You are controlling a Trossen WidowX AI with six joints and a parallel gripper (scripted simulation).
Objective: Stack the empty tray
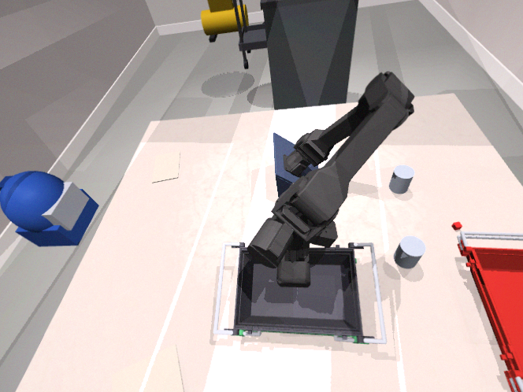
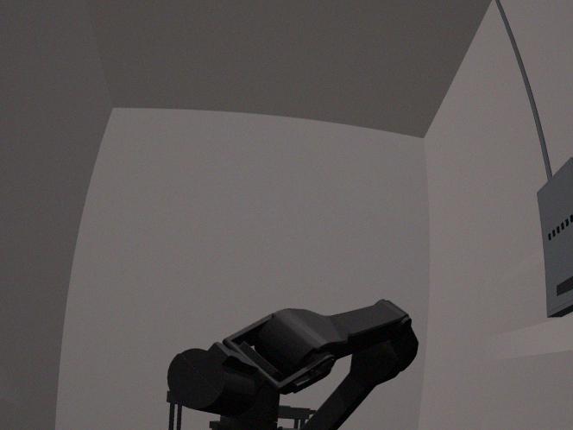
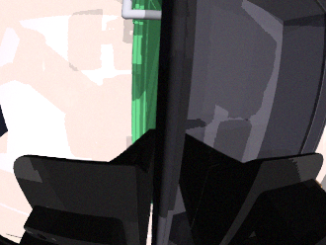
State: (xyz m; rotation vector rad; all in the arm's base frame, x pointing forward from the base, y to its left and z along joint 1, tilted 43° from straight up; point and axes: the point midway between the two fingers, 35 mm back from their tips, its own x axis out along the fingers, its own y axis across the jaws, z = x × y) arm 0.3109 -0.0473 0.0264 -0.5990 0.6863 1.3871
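A black empty tray (image 1: 295,328) (image 3: 173,74) lies directly over a green tray (image 1: 240,332) (image 3: 145,64) and hides most of it, including its load. The black tray looks about level, with its own wire bars (image 1: 218,286) (image 1: 376,290) out past its ends. Short grey bar parts (image 1: 253,333) (image 1: 344,338) (image 3: 143,14) of the green tray show under the black one, in from its corners. Whether the black tray touches them cannot be told. My gripper (image 1: 298,254) (image 3: 164,136) is shut on the black tray's far long wall, one finger inside and one outside.
Two grey cylinders (image 1: 400,179) (image 1: 409,252) stand right of the trays. A red tray (image 1: 490,286) with a wire bar is at the right edge. A dark blue panel (image 1: 282,168) stands behind the arm. A blue rounded object (image 1: 33,197) is at the far left.
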